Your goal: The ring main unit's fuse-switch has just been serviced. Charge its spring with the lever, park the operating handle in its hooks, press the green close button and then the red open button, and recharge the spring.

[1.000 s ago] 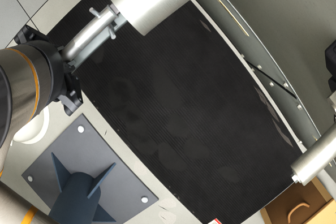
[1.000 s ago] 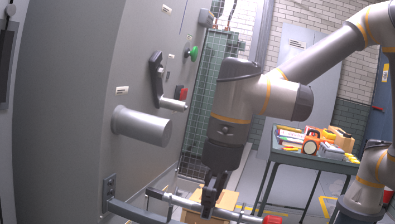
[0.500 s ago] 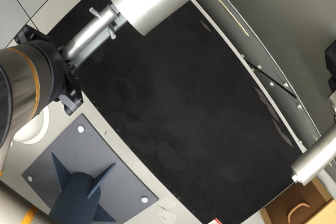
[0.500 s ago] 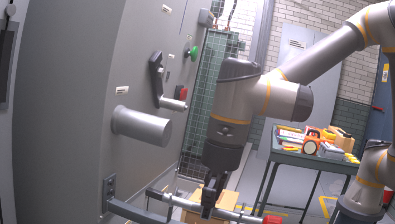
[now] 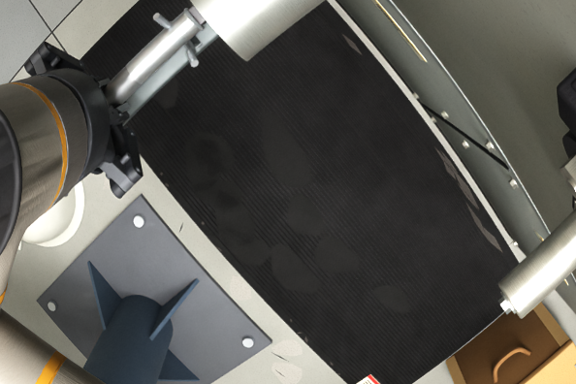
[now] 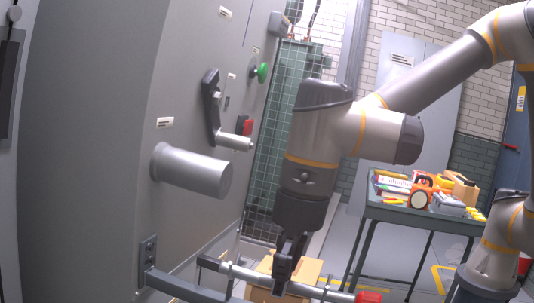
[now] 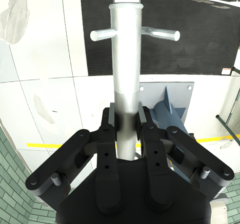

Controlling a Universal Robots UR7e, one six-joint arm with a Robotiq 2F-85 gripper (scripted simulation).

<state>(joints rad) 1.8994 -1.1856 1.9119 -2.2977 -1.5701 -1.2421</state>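
The silver operating handle (image 6: 259,278) lies across the grey bracket arm (image 6: 177,286) that juts out low on the cabinet. I grip this handle with my gripper (image 6: 280,282) around the middle of its tube (image 7: 126,122). A cross pin (image 7: 134,34) runs through the tube ahead of my fingers. The handle's red end (image 6: 368,296) points away from the cabinet. Higher on the cabinet face are the black charging lever (image 6: 212,105) with its silver grip, the green button (image 6: 260,72) and the red button (image 6: 247,126). A grey socket tube (image 6: 193,170) sticks out below the lever.
The cabinet front (image 6: 118,127) stands close on the left. A black ribbed mat (image 5: 315,169) covers the floor before it. A cardboard box (image 6: 283,276) sits on the floor behind the handle. The arm's blue pedestal (image 5: 140,329) and a cluttered table (image 6: 425,202) stand to the right.
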